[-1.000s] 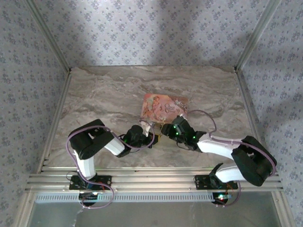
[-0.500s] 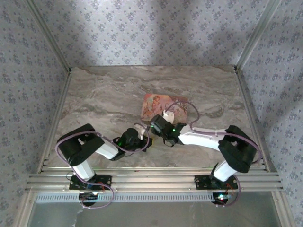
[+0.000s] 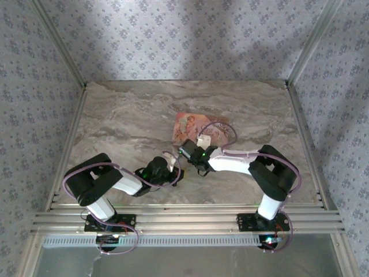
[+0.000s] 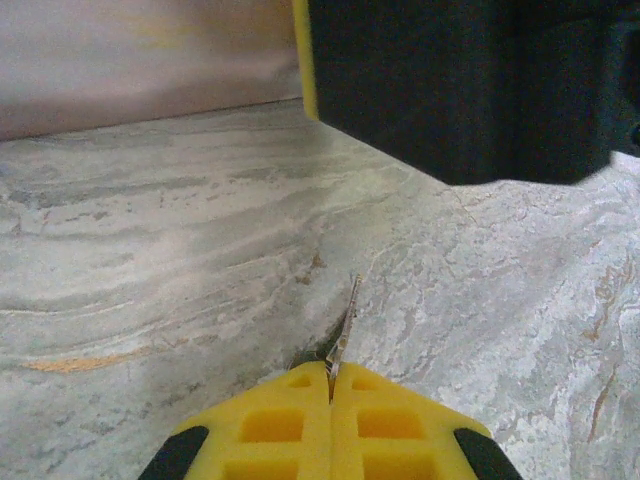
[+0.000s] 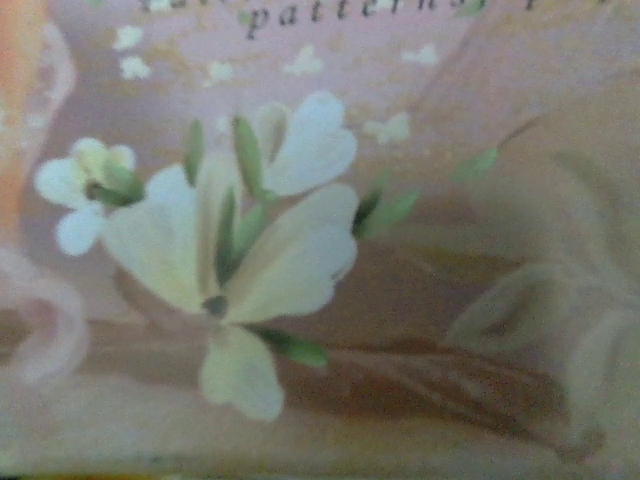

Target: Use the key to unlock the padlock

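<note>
**Top view.** Find the printed card [image 3: 210, 124] lying flat on the marble table [image 3: 127, 115]. Locate the left gripper [image 3: 176, 172] off the card's near-left corner, apart from the card and pointing toward it. Locate the right gripper [image 3: 182, 151] just beside that same corner, at the card's near edge and closer to the card than the left gripper. Note the two gripper tips near each other. Cannot tell from above whether the right jaws are released or clenched.

**Left wrist view.** See the yellow pads [image 4: 290, 425] pressed together and clenched on the key [image 4: 345, 322]. Note the thin metal blade pinched on edge in the seam between the pads. Note it projecting forward past the tips, tilted slightly right, above the table surface. Observe a dark block [image 4: 450, 90] with a yellow edge ahead of the blade tip, apart from it.

**Right wrist view.** See the card's face at close range, blurred. Make out pale flowers with green leaves, and printed lettering reading "patterns" along the top. Cannot tell the right jaw state here either.
</note>
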Action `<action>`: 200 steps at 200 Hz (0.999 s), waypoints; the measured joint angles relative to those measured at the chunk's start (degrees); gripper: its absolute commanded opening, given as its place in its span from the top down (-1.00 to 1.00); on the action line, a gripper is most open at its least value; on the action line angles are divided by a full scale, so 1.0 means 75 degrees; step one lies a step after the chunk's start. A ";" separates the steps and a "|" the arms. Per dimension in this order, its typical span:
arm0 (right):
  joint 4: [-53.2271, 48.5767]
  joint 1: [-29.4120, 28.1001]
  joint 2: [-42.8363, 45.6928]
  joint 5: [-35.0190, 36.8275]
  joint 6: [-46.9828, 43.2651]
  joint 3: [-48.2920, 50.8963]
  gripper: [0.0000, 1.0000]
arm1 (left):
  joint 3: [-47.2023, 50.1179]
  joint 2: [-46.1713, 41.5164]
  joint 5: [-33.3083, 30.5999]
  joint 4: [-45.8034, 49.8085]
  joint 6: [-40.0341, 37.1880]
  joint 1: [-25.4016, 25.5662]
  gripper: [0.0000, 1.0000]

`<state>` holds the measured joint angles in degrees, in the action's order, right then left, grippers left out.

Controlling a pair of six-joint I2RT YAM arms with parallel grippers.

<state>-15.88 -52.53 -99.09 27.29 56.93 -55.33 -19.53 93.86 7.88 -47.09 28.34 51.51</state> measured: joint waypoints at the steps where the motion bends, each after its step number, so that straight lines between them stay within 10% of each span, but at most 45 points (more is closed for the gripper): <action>1: 0.0003 0.0006 -0.0009 0.0000 0.0000 -0.0003 0.06 | 0.0000 0.0000 0.0000 -0.0003 0.0000 0.0000 1.00; 146: 0.0376 0.0941 -0.0326 -0.0644 -0.1431 -0.0516 1.00 | 0.0102 -0.0099 0.0306 -0.0032 -0.0125 -0.0501 1.00; 200: -0.0315 0.1647 0.0627 -0.2110 -0.1953 -0.0705 1.00 | -0.0262 -0.0577 0.1026 0.0717 -0.0525 -0.1081 1.00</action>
<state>-18.24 -40.18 -94.39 11.46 42.28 -60.62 -21.50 89.54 15.57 -41.71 24.40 43.40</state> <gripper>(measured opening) 0.190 0.054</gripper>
